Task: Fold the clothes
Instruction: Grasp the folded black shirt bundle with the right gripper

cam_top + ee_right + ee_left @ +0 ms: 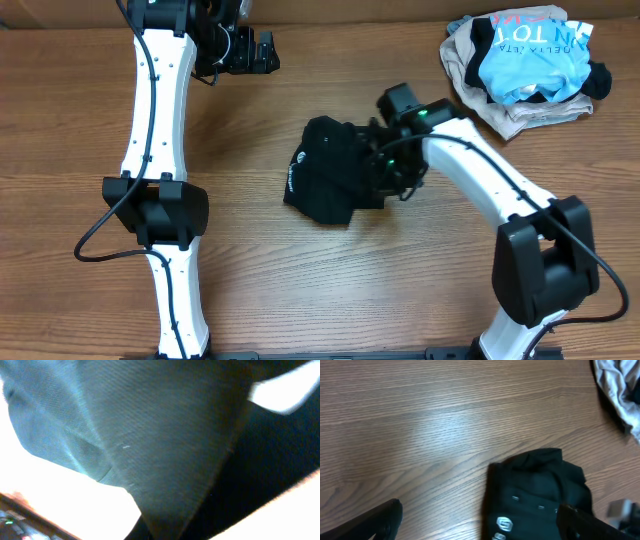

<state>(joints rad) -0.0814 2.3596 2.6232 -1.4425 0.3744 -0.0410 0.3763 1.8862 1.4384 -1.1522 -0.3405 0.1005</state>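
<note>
- The black garment (325, 182) sits bunched up mid-table (300, 290), white logo on its left edge
- The right gripper (385, 160) is at its right side, jaws pinched on the fabric, and cloth fills the wrist view
- The left gripper (268, 52) hovers near the far edge, jaws wide, holding nothing
- The light blue shirt (530, 55) is heaped on the beige garment (520, 118), far right corner

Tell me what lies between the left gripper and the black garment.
Only bare wooden table, seen overhead, separates left gripper from black garment.
</note>
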